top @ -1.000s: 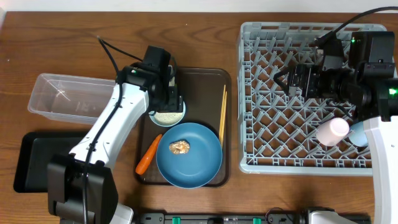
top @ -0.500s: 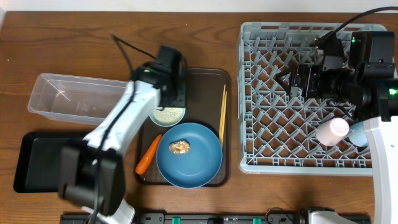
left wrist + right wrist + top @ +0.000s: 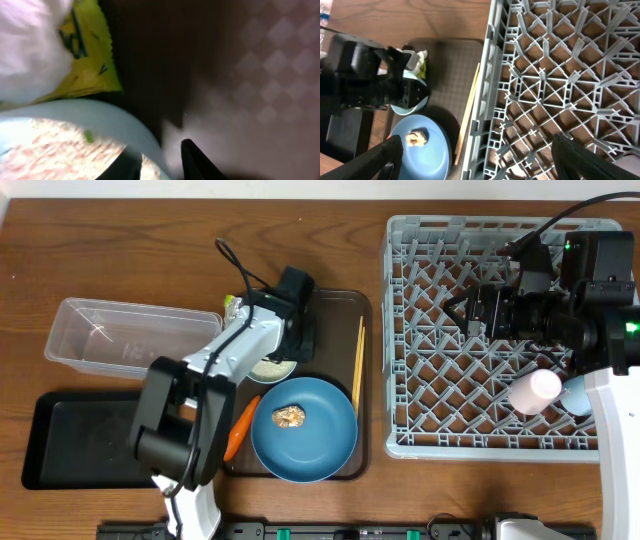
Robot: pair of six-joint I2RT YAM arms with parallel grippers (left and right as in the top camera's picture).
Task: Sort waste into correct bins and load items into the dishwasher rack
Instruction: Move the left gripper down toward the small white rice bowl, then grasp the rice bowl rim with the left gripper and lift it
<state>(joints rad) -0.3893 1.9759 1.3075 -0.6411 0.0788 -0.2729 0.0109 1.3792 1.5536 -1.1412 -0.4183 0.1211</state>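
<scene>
Small white bowl (image 3: 95, 122) holding white rice grains (image 3: 55, 155) sits at the back-left of the brown serving tray (image 3: 335, 315), near the blue plate (image 3: 320, 445). Crumpled yellow-green wrapper (image 3: 87, 60) lies just beside it. Left gripper (image 3: 157, 161) is low at the bowl: one finger over the rice, one outside, close together, apparently pinching the rim, though the view is blurry. Probably a grip for lifting and tipping the rice out; the clear tub (image 3: 120, 340) sits to the left. A rim pinch could slip or spill grains. Right gripper (image 3: 480, 160) hovers over the dishwasher rack (image 3: 480, 222), fingers spread wide and empty, clear of the left arm. Pink cup (image 3: 537, 388) is in the rack.
</scene>
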